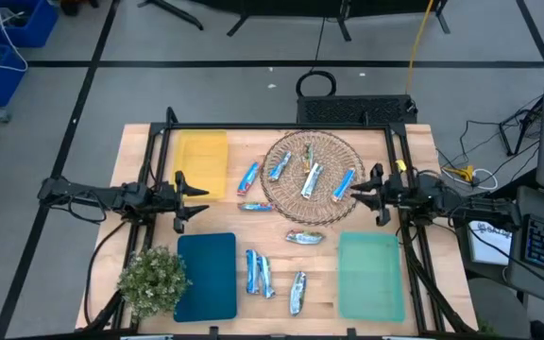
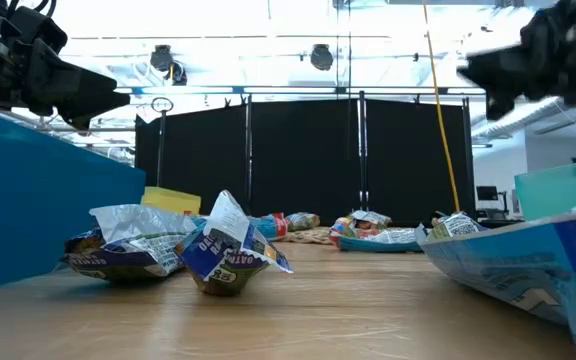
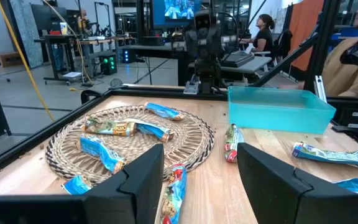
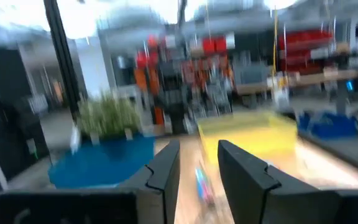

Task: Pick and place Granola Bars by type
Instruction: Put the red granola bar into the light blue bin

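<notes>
Granola Bars (image 1: 310,178) lie crowded ahead of both empty, parted grippers: left gripper (image 1: 193,200), right gripper (image 1: 365,196). Overlapping foil wrappers in the wicker basket (image 1: 296,203) risk a double grab or slip.

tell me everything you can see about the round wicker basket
The wicker basket is round, flat and shallow, woven from tan strands in an open, spoked pattern with a thicker braided rim. It lies flat on the wooden table, toward the far edge, between the yellow tray and the right gripper. Several foil-wrapped granola bars lie on it, mostly blue and silver.
</notes>
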